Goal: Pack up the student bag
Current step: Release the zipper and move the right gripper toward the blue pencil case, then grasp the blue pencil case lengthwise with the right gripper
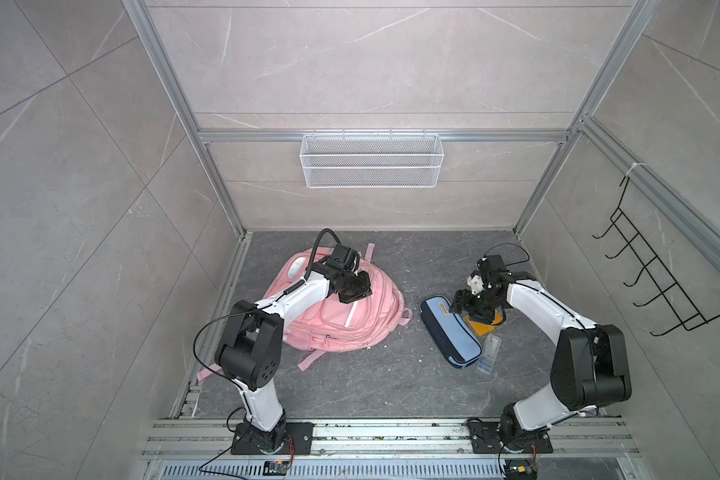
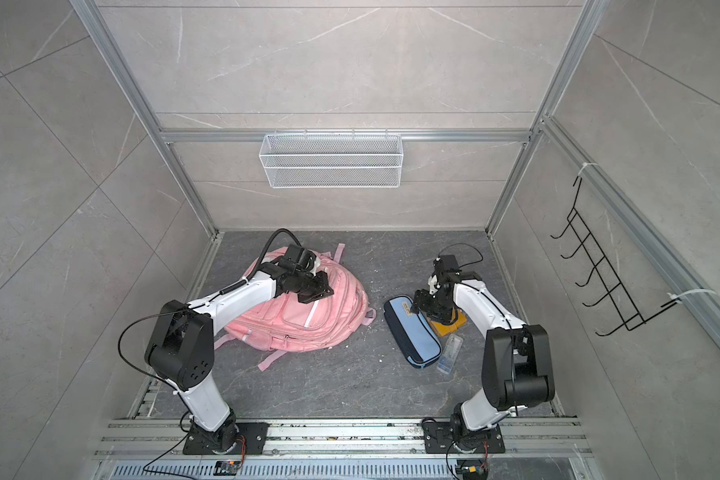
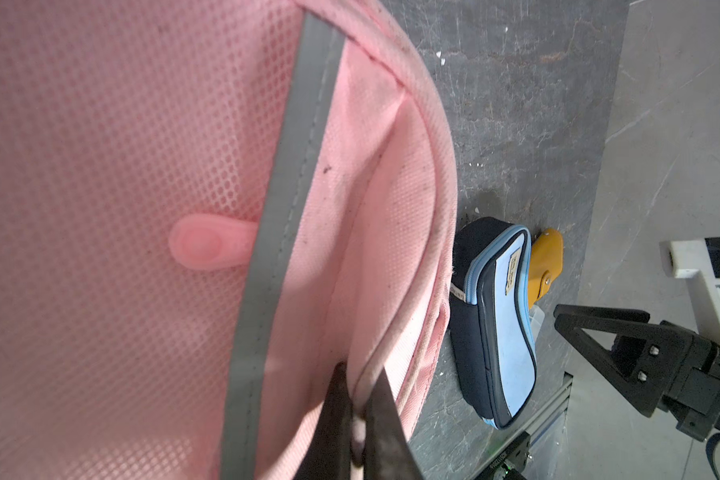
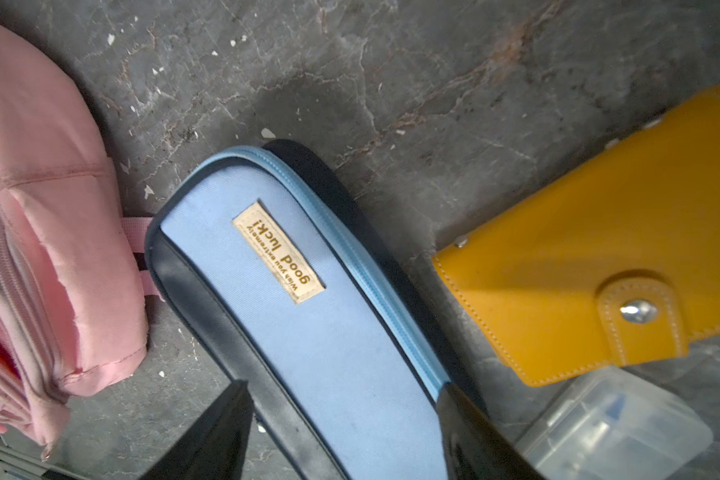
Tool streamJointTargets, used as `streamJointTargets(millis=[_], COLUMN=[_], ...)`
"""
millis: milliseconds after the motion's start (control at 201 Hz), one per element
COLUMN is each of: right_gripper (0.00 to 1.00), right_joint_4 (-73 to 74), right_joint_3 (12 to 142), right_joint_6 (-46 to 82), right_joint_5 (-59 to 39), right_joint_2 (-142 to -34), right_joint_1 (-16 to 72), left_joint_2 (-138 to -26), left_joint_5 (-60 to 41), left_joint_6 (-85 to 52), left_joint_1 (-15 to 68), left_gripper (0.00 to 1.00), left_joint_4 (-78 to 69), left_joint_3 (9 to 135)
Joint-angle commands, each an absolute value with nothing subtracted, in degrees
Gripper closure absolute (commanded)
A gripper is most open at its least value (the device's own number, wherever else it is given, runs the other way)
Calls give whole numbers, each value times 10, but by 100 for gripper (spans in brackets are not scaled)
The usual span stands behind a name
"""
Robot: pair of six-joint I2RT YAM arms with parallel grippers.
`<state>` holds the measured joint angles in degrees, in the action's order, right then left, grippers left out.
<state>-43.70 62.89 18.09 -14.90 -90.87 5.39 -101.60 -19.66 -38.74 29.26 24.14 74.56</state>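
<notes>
Two things worry me from here. My left gripper (image 3: 360,376) is clamped on a thin ridge of pink fabric near the edge of the student bag (image 1: 341,328), which lies slumped on the dark tabletop (image 1: 371,386) in front of the left arm (image 1: 296,297); so small a pinch could slip out when I pull, or I could drag the whole soft bag instead of opening it. My right gripper (image 4: 344,386) has its jaws spread wide, one finger each side of the pencil case (image 4: 308,332), holding nothing. If I close off-centre the case could twist away, and the zip-side finger sits near the yellow wallet (image 4: 558,270) and clear plastic box (image 4: 616,428), so I might knock those. I see no open mouth on the bag yet.
</notes>
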Motion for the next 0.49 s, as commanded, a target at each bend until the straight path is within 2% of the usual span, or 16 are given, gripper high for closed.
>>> streamJointTargets(millis=[0,194,359,418,488], right_gripper=[27,28,30,35,46], right_joint_4=[-447,-459,-446,-441,-437], right_joint_3=[622,634,623,617,609], right_joint_6=[138,99,94,94,95], right_joint_5=[-133,-170,-201,-222,-228], right_joint_2=[-935,-1007,-1021,-1029,-1035], right_joint_1=[51,48,48,47,48], left_joint_2=[-991,-972,-956,-949,-943], left_joint_5=[-242,-278,-289,-289,-289], left_joint_6=[-374,-369,-370,-371,-369], left_joint_1=[304,304,304,305,304], left_gripper=[100,100,100,100,100], left_joint_4=[235,241,239,239,240], left_joint_3=[733,713,698,693,689])
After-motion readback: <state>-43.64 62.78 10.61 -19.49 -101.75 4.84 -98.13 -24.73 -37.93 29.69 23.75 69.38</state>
